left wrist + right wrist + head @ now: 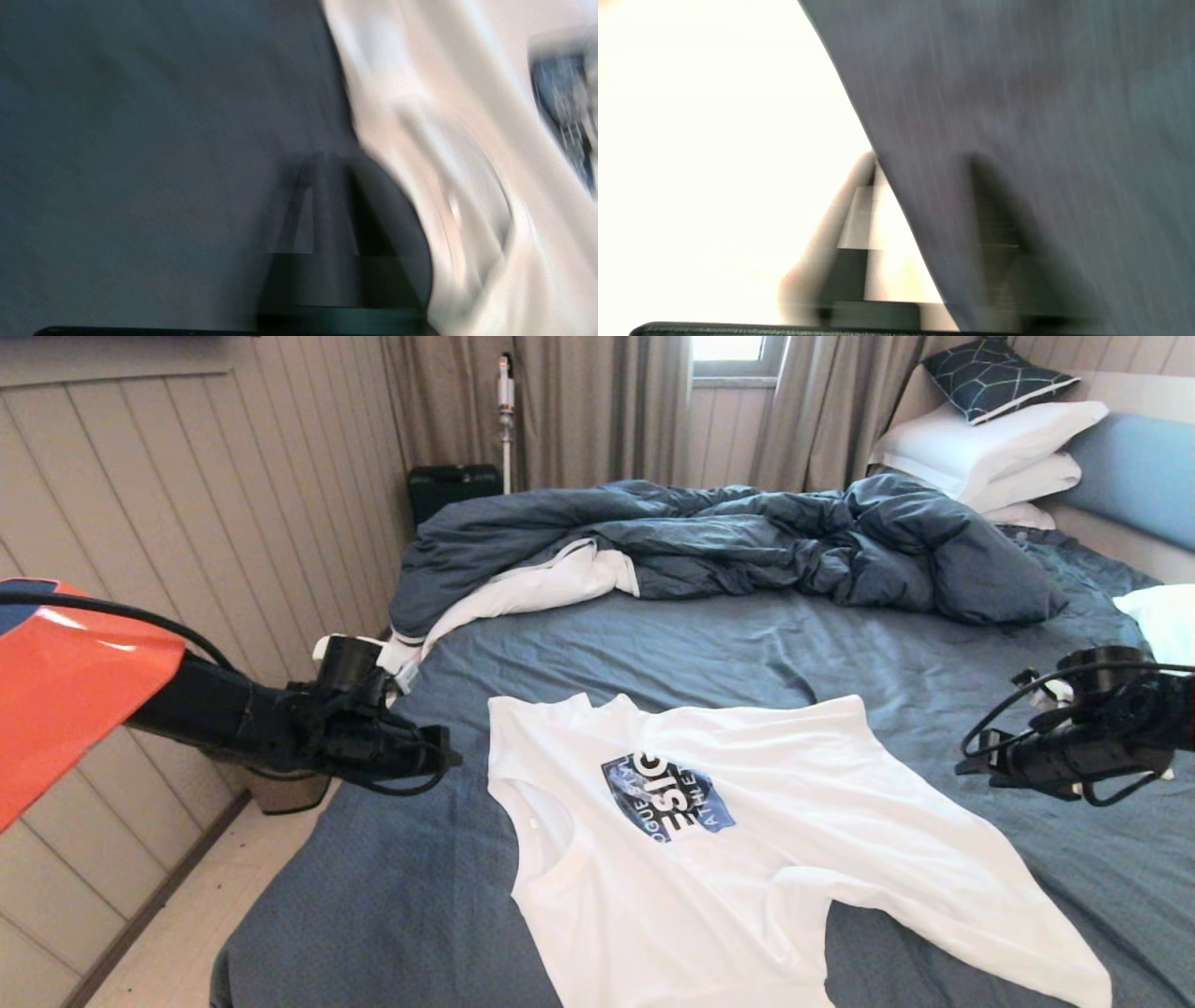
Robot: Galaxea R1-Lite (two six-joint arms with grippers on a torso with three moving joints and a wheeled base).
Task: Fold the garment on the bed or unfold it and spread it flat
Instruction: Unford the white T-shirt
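White shirt (747,840) flat on bed (392,896) | left pincer (448,758), right pincer (971,767): grip unclear

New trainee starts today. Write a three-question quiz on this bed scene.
1. True or false: the white T-shirt lies spread open, print facing up, on the bed.
2. Which stands at the T-shirt's right side? A) left gripper B) right gripper C) neither
3. Fill in: the rumpled duvet is heaped on the side of the T-shirt away from the robot, towards the ____.

Key
1. True
2. B; each gripper hangs just off its own side of the T-shirt, neither holding any cloth.
3. Curtains
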